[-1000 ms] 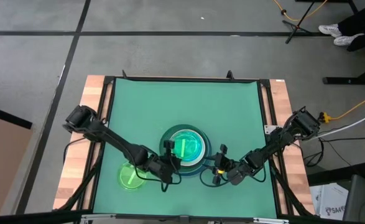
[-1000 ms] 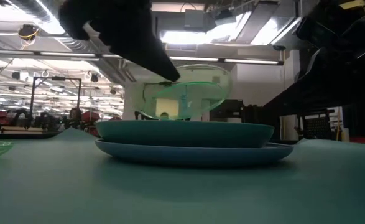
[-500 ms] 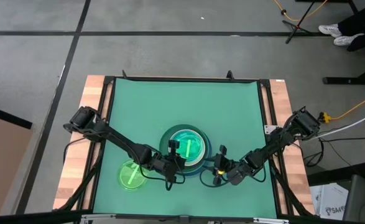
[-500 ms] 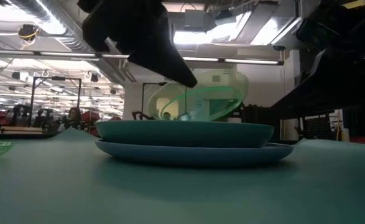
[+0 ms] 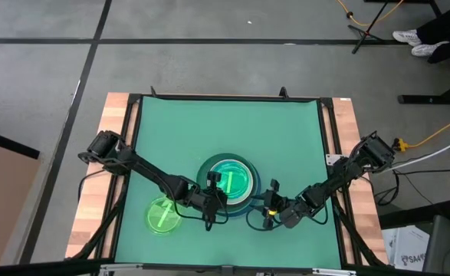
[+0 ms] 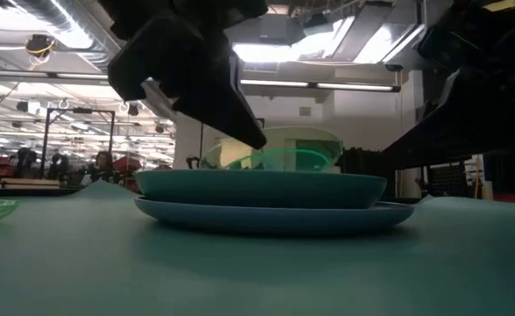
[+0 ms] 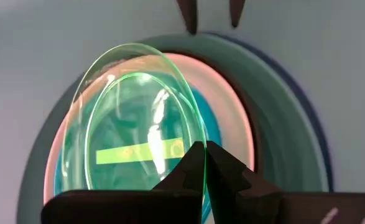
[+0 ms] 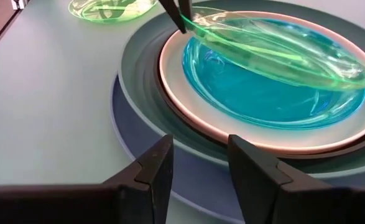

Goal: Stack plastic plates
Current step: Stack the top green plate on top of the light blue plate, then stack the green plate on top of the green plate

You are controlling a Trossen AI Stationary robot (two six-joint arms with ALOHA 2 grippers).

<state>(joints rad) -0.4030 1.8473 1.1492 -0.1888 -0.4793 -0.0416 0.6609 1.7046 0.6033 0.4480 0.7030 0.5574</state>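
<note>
The stack sits at the table's middle, near side: a large blue plate (image 8: 123, 118) at the bottom, a dark green one (image 8: 142, 68) on it, then a white one (image 8: 173, 81) and a translucent cyan one (image 8: 269, 93). A black plate shows between the dark green and white ones. My left gripper (image 5: 213, 195) is shut on a lime-green plate (image 7: 138, 118) above the cyan one. A second lime-green plate (image 5: 163, 216) lies flat on the mat left of the stack. My right gripper (image 8: 198, 168) is open, just off the stack's near right rim, touching nothing. My left gripper pinches the lime-green plate's rim (image 7: 198, 134) on its near left side between the two fingertips (image 6: 248, 136), slanting down from the near left. The plate hangs over the stack, slightly tilted, its held side higher. Whether its low side touches the cyan plate I cannot tell.
The green mat (image 5: 225, 130) is bare toward the far edge. Wooden strips (image 5: 90, 215) run along the table's left and right sides. The two arms reach in from the left and right edges and lie close together at the near side.
My left gripper has come down toward the stack with the lime-green plate still in its hold. The plate, steeply tilted and high above the stack a second ago, now lies lower and closer to level over the cyan plate.
</note>
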